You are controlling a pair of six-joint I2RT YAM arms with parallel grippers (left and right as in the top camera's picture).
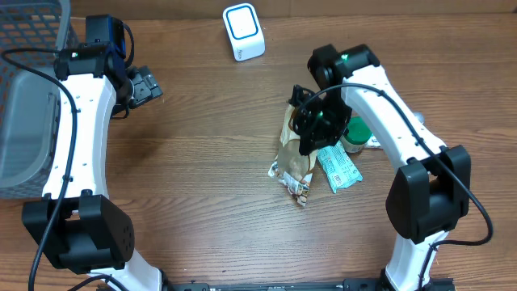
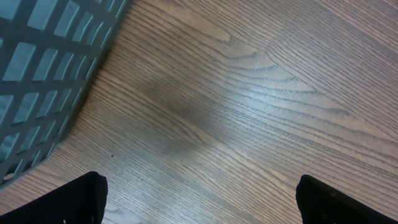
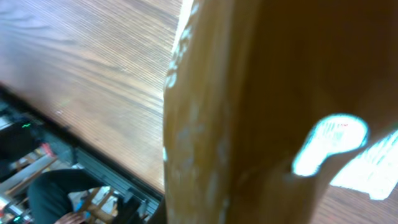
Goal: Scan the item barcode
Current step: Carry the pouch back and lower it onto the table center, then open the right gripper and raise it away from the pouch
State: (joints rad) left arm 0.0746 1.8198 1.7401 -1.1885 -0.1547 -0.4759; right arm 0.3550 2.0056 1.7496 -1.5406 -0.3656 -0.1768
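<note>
A brown snack packet [image 1: 292,162] hangs lifted and tilted over the middle of the table, its lower end near the wood. My right gripper [image 1: 307,136] is shut on its upper part. The right wrist view is about half filled by the blurred brown packet [image 3: 249,112], which hides my fingers. The white barcode scanner [image 1: 243,31] with a blue ring stands at the table's back, apart from the packet. At the left, my left gripper [image 1: 145,85] hovers open and empty over bare wood. In its wrist view, the left gripper [image 2: 199,205] shows only both dark fingertips [image 2: 81,199].
A grey slatted basket [image 1: 24,97] stands at the far left, and its corner shows beside my left gripper as the basket [image 2: 43,62]. A teal packet [image 1: 338,167] and a green-lidded jar [image 1: 355,133] lie right of the held packet, under the right arm.
</note>
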